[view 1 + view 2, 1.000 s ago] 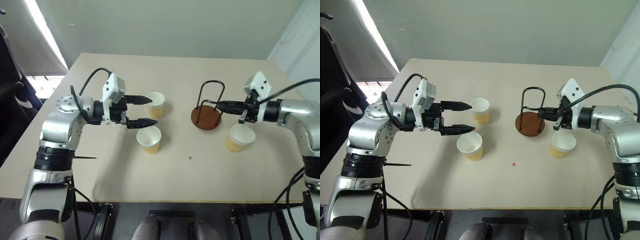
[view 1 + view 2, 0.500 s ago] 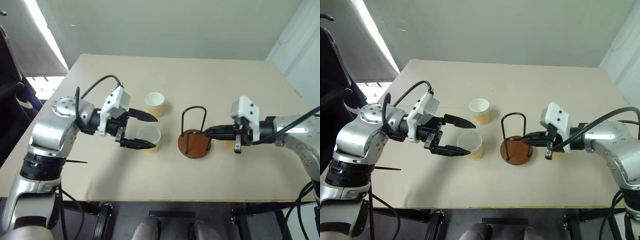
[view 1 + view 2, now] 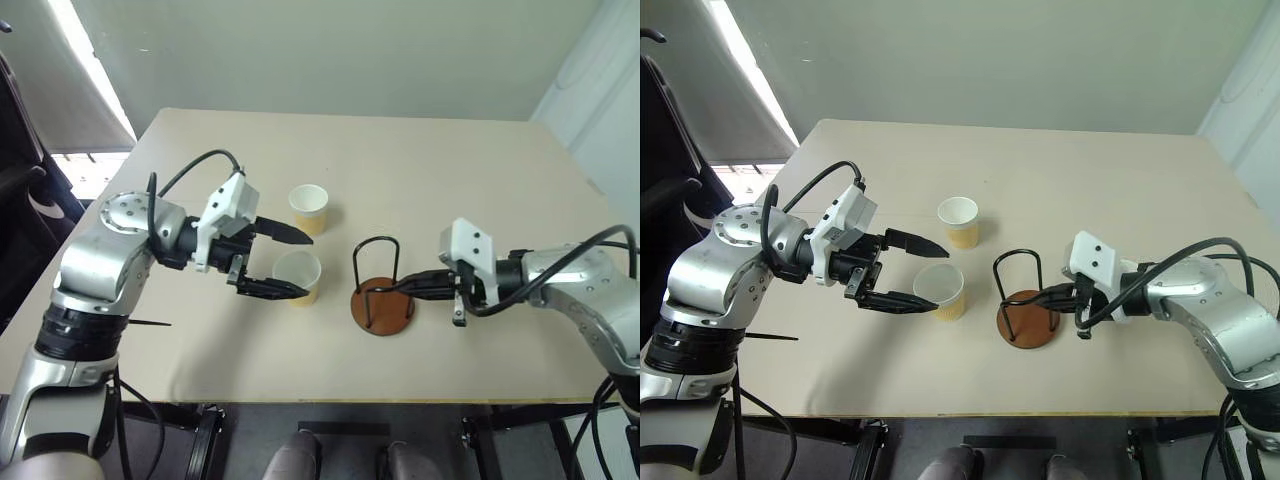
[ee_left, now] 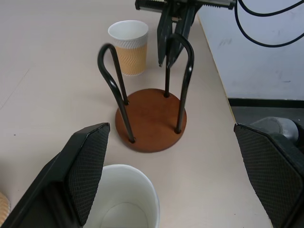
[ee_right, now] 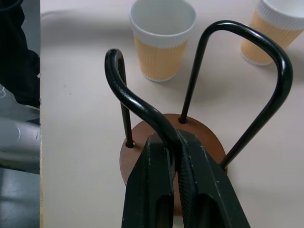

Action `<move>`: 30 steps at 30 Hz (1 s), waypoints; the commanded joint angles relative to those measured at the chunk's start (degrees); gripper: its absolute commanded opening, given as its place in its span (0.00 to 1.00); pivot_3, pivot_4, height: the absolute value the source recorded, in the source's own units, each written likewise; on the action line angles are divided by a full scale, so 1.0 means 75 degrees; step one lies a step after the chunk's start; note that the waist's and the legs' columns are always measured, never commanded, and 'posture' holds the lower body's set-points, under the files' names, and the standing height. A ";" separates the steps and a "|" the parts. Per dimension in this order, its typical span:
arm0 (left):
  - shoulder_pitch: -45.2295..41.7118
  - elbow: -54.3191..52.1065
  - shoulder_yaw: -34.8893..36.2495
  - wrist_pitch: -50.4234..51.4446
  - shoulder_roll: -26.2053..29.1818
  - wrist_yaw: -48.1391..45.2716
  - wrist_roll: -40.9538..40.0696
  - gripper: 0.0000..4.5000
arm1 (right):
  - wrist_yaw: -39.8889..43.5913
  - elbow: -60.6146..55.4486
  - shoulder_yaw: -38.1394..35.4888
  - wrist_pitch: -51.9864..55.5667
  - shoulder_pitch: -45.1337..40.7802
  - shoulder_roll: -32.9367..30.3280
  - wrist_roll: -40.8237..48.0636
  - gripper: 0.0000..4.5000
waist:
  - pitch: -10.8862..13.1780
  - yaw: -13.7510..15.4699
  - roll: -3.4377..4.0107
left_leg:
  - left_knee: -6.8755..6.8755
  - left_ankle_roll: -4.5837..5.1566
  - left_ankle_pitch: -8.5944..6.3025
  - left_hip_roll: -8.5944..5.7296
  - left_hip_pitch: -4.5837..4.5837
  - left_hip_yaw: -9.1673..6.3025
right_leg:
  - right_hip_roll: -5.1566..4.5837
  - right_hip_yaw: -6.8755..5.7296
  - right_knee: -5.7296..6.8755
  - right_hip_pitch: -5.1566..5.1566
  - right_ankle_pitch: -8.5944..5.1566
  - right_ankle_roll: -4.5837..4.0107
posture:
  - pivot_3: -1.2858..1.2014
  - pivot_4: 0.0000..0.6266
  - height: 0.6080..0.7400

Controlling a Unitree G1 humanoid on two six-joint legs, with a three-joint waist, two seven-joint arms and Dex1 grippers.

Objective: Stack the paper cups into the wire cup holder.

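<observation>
**Holder pinched by one wire loop, cups waiting on the table**

Nearest the table's front edge stands the wire cup holder (image 3: 382, 301), its brown disc flat on the beige table (image 3: 420, 170). The right gripper (image 3: 399, 288) has its two black fingers pressed together on one of the holder's wire loops. Just left of the holder, a paper cup (image 3: 297, 277) stands upright between the widely spread fingers of the left gripper (image 3: 290, 261), which touch nothing. Farther back, a second cup (image 3: 309, 209) stands alone. A third cup (image 4: 127, 46) stands upright beyond the holder, by the right arm.
</observation>
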 commanded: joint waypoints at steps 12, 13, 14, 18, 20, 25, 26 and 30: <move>0.0067 -0.0293 0.0023 -0.0081 0.0068 0.0166 -0.0002 1.00 | -0.0476 -0.0257 0.0209 -0.0515 0.0407 -0.0060 -0.0748 0.86 | -0.0002 -0.0005 -0.0003 | 0.0001 0.0001 0.0000 0.0001 0.0000 0.0000 | 0.0000 0.0000 0.0001 0.0001 0.0000 0.0000 | 0.52 0.24 1.00; 0.0072 -0.0300 0.0025 -0.0079 0.0067 0.0176 -0.0007 1.00 | -0.0425 -0.0273 0.0133 -0.0566 0.0474 -0.0165 -0.0767 0.86 | -0.0002 0.0001 -0.0003 | 0.0001 0.0001 0.0000 0.0000 0.0000 0.0000 | -0.0001 0.0000 0.0001 0.0001 0.0000 0.0000 | 0.52 0.24 1.00; 0.0076 -0.0302 0.0028 -0.0078 0.0065 0.0182 -0.0011 1.00 | -0.0356 -0.0316 -0.0018 -0.0568 0.0543 -0.0299 -0.0704 0.86 | -0.0002 0.0003 -0.0004 | 0.0002 0.0001 0.0000 0.0000 -0.0001 0.0000 | -0.0001 -0.0001 0.0000 0.0002 0.0000 0.0000 | 0.52 0.24 1.00; 0.0076 -0.0267 0.0031 -0.0097 0.0044 0.0193 -0.0013 1.00 | -0.0061 -0.0588 -0.0911 -0.0366 0.0717 -0.0842 -0.0161 0.86 | -0.0002 0.0003 -0.0003 | 0.0001 0.0000 -0.0001 0.0000 -0.0003 0.0001 | -0.0002 -0.0001 0.0000 0.0001 0.0000 0.0000 | 0.52 0.24 1.00; 0.0071 -0.0257 0.0031 -0.0094 0.0033 0.0192 -0.0023 1.00 | 0.0058 -0.0671 -0.1258 -0.0309 0.0804 -0.1083 0.0028 0.86 | -0.0002 0.0000 -0.0004 | -0.0001 -0.0001 -0.0001 0.0000 -0.0002 0.0003 | -0.0002 0.0000 0.0001 0.0001 0.0000 0.0000 | 0.52 0.24 1.00; -0.0025 -0.0098 -0.0030 -0.0185 -0.0055 0.0159 0.0020 1.00 | 0.0411 -0.0558 -0.2201 -0.0323 0.1023 -0.1937 0.0149 0.86 | -0.0003 0.0016 -0.0005 | -0.0002 -0.0001 -0.0001 0.0001 -0.0003 0.0002 | -0.0001 0.0000 -0.0001 0.0002 0.0000 0.0000 | 0.52 0.24 1.00; -0.0043 -0.0072 -0.0055 -0.0214 -0.0082 0.0149 0.0031 1.00 | 0.0469 -0.0465 -0.2221 -0.0456 0.1123 -0.2119 0.0018 0.86 | -0.0003 0.0016 -0.0006 | -0.0002 -0.0001 -0.0001 0.0000 -0.0004 0.0002 | -0.0003 0.0000 -0.0001 0.0002 0.0000 0.0000 | 0.52 0.24 1.00; -0.0138 -0.0019 -0.0135 -0.0279 -0.0171 0.0119 0.0038 1.00 | 0.0631 -0.0019 -0.1939 -0.1221 0.1542 -0.2620 -0.0671 0.86 | -0.0004 0.0018 -0.0006 | -0.0002 -0.0002 -0.0003 0.0001 -0.0001 0.0000 | -0.0003 -0.0001 -0.0001 0.0004 0.0000 0.0000 | 0.52 0.24 1.00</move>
